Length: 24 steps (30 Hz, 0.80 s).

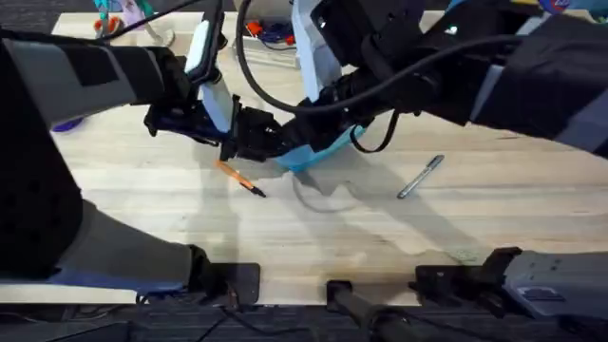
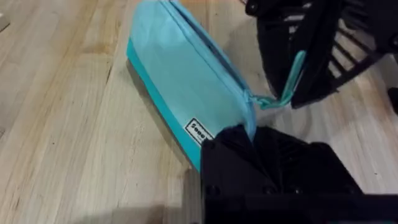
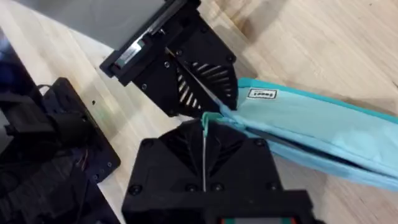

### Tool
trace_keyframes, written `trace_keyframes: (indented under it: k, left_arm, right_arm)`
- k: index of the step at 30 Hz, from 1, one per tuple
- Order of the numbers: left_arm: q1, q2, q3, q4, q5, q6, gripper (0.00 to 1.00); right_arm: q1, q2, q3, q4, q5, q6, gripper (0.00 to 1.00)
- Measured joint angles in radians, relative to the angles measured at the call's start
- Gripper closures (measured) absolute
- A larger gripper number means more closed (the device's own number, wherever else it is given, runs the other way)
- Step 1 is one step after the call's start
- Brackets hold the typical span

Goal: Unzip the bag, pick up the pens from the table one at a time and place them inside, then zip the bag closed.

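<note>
The left claw was clamped on one end of the light blue soft fabric pouch, its black fingers pinching the corner just beside a small white label. The right claw met it at that same end, its fingers pressed together on the teal zipper pull, which showed from the left wrist camera as a thin teal strap leading off the pouch's zipper end. The zipper line ran open along the pouch's top edge. From overhead both claws met near the table's middle, the left claw touching the pouch, which was held up over the pale plank wooden table. A slim orange pen with a black tip lay near the left claw on its near side. A silver-grey metallic pen lay well apart on the right
</note>
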Motion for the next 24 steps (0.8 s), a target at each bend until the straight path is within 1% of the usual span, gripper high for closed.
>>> trace_keyframes:
  k: [7,15,23,24]
  left_arm:
    - [0.000,0.000,0.000,0.001,0.000,0.000,0.959]
    - [0.000,0.000,0.000,0.004,0.001,0.000,0.959]
    - [0.000,0.000,0.000,0.004,0.001,0.000,0.959]
    - [0.000,0.000,0.000,0.004,0.001,0.000,0.959]
  right_arm:
    - [0.002,0.000,0.000,0.002,-0.009,0.000,0.971]
    - [0.017,0.000,0.000,0.010,-0.050,0.000,0.971]
    - [0.018,0.000,0.000,0.010,-0.053,0.000,0.971]
    - [0.018,0.000,0.000,0.010,-0.054,0.001,0.955]
